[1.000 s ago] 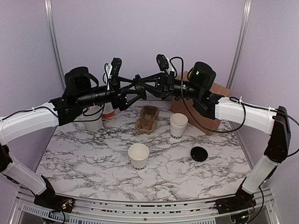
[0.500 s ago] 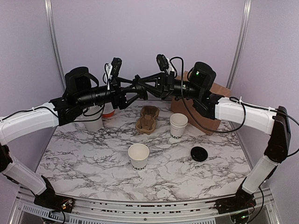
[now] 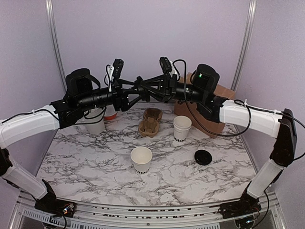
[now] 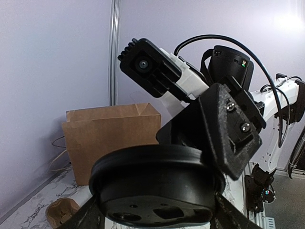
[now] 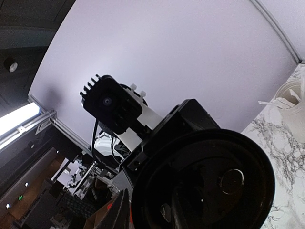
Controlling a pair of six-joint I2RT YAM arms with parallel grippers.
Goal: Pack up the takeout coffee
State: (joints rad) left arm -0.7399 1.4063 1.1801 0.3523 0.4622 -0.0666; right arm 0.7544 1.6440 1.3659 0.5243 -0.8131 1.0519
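High over the table's back, my left gripper (image 3: 135, 92) and right gripper (image 3: 148, 87) meet tip to tip around a round black lid (image 4: 152, 181). In the left wrist view my left gripper (image 4: 155, 215) is shut on that lid, a finger pressed to each side of it. One right finger (image 4: 228, 129) overlaps the lid's rim; whether it still clamps is unclear. The lid (image 5: 205, 186) takes up the lower right of the right wrist view. Two white paper takeout coffee cups with black lettering stand lidless below, one near the front (image 3: 141, 160) and one further back (image 3: 181, 129). A second black lid (image 3: 203, 157) lies on the marble.
A brown paper bag (image 3: 209, 112) stands at the back right. A cardboard cup carrier (image 3: 150, 121) lies behind the cups. A taller grey-white utensil holder (image 3: 95, 123) stands at the back left under my left arm. The table top (image 3: 86, 162) is marble-patterned.
My left fingers have drawn in onto the raised lid. The right jaws look slightly wider apart than before. Both arms stay in place, and the cups and loose lid have not moved.
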